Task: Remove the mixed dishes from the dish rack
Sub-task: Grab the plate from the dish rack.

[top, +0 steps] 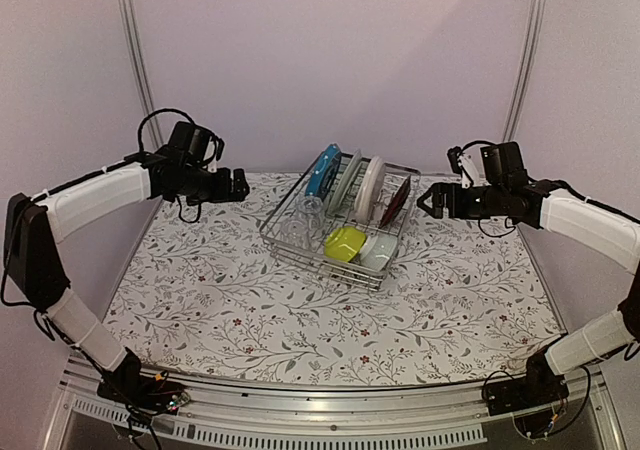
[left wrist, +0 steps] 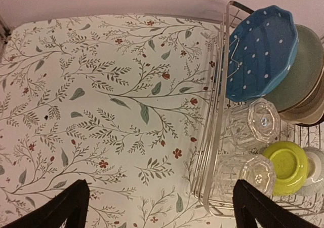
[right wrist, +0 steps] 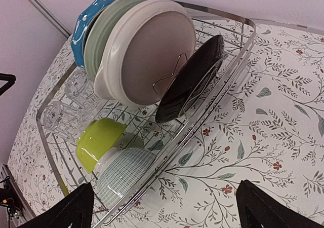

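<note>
Each wrist view shows only the finger ends of its own claw, cut off at the bottom corners. The left claw point(top: 238, 185) and right claw point(top: 430, 202) are both spread wide and grip nothing, on either side of the dish rack point(left wrist: 210, 137) and apart from it. The rack stands on the floral worktop point(top: 300, 330). Its prongs hold a blue dotted plate point(left wrist: 260, 50), pale green plate point(left wrist: 304, 71), white plate point(right wrist: 152, 50) and dark plate point(right wrist: 190, 78), overlapping. Clear glasses point(left wrist: 255, 121), a yellow-green bowl point(right wrist: 98, 139) and a pale gridded bowl point(right wrist: 126, 175) fill the front.
</note>
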Available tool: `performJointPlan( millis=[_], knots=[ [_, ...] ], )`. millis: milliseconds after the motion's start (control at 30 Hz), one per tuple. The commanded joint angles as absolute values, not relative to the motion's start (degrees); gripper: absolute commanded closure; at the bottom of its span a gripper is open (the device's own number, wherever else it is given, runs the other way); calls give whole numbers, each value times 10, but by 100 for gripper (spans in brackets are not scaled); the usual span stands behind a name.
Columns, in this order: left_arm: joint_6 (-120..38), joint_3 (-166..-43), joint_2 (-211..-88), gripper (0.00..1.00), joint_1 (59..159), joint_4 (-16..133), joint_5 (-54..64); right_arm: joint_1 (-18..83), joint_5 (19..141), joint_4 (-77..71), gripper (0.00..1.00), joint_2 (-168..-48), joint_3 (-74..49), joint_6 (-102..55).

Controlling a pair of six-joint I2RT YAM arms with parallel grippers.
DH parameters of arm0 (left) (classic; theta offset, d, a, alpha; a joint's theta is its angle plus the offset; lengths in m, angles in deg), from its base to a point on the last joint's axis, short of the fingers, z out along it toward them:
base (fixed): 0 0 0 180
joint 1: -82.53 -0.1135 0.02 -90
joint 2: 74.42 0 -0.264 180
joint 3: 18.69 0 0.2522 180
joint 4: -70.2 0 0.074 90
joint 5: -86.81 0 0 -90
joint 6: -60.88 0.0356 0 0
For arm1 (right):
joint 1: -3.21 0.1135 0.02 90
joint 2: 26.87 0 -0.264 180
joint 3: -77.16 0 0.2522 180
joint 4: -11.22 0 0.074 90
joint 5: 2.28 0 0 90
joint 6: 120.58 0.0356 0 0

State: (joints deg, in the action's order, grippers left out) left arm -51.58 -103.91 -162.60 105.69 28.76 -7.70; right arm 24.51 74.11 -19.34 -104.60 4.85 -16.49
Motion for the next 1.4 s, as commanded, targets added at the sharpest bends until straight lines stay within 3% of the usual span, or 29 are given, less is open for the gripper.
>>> performJointPlan(
  millis=[0,533,933,1367],
  knots=[
    [-473,-1114,-1688,1,1081,309,-69,238,755,-212,1,-1042,41,-168],
    [-344,-1402,-1934,2,1153,337,-2,235,782,-240,1,-1036,54,-161],
    [-309,-1536,-2053,19,1178,305,-9,232,783,-241,1,-1043,53,-162],
    [-280,-1639,-2138,44,1198,266,-108,230,782,-240,1,-1046,59,-162]
  ],
)
